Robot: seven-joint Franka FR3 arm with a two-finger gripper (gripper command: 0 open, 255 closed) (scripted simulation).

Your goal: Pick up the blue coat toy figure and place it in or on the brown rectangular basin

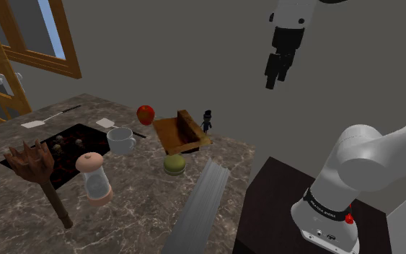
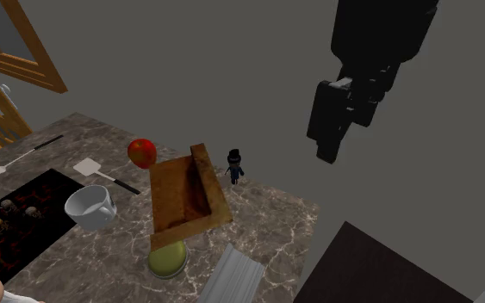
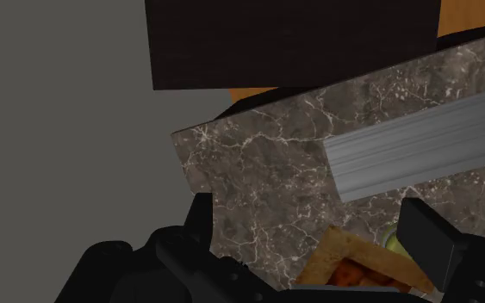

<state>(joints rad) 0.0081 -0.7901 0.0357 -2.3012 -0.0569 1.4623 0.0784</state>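
- The small toy figure in a blue coat and black hat (image 1: 207,120) stands upright on the dark veined marble counter (image 1: 136,209). It is close to the counter's far corner and just beside the brown rectangular wooden basin (image 1: 187,124), on the shoulder view's right.
- The all-black two-finger gripper (image 1: 276,78) hangs high above the counter, well apart from the figure and to the shoulder view's right of it. It points downward.
- The fingers (image 3: 434,245) look spread with nothing between them. The wrist view shows one clearly and the other only as a dark mass, so this is a likely reading, not a sure one.
- The figure is probably light, rigid and smooth. It is narrow and tall, so a nudge could tip it off the nearby edge.
- The best hold is likely across the coat at mid-body, coming straight down over the hat and keeping clear of the basin wall.
- A red apple (image 1: 146,114) sits on the basin's other side, out of the way.
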